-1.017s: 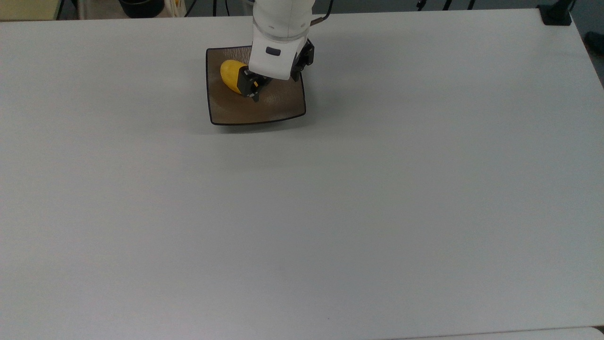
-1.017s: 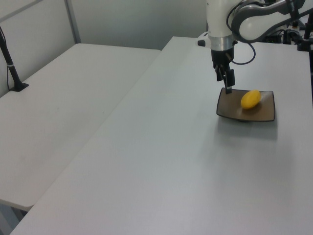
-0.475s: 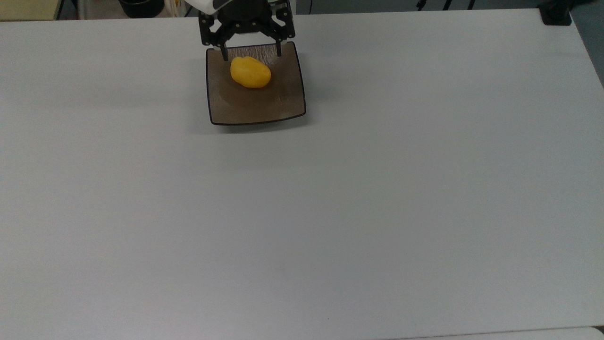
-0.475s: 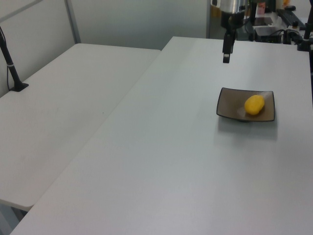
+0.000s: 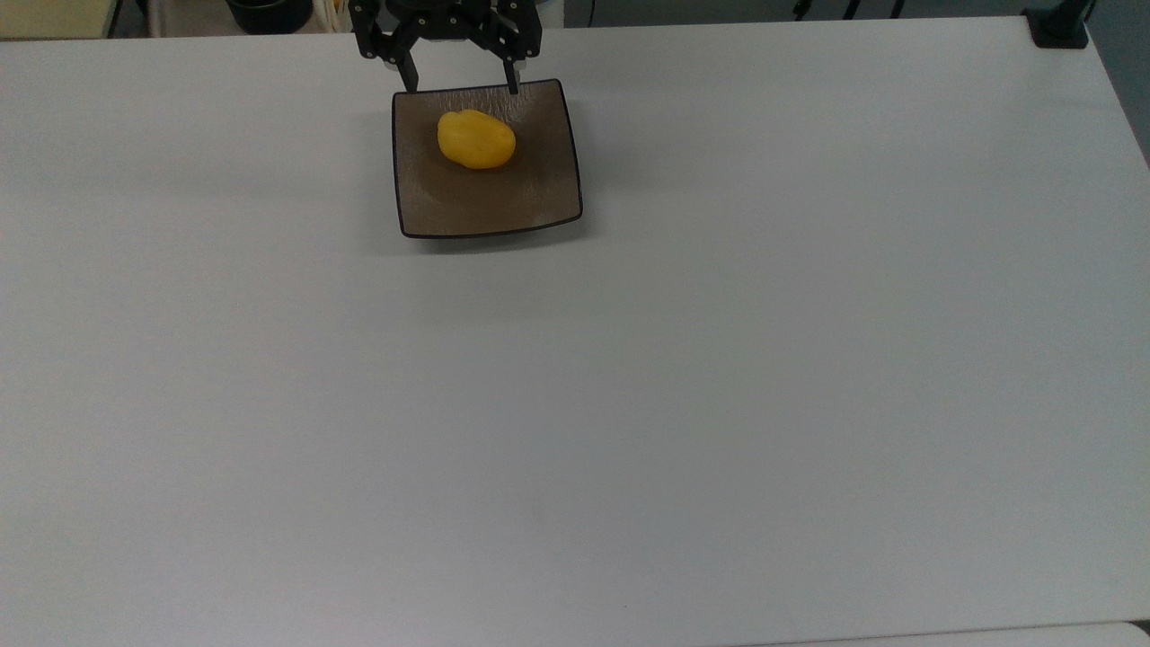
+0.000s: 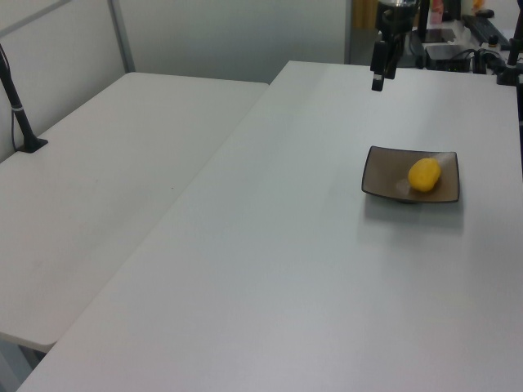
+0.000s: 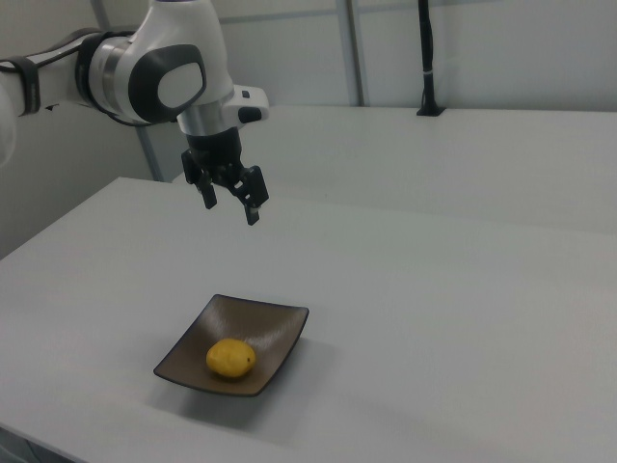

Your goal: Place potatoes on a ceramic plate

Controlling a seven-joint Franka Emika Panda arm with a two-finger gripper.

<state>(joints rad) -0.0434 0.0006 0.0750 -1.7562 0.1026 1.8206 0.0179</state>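
The potato point(image 5: 476, 139) lies on the ceramic plate point(image 5: 539, 193); the hand point(image 5: 458, 81), seemingly unmarked, hangs above, fingers apart.

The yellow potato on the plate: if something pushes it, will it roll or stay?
The potato looks smooth and egg-shaped, so it would probably roll or wobble. The plate has upturned edges, which would likely stop it.

Potato point(image 5: 476, 139) on plate point(image 5: 539, 193), toward its 12 o'clock edge in the top view, plate on table point(image 5: 629, 404) at 11 o'clock, gripper point(image 5: 461, 83) above the plate's far edge, apart from potato.
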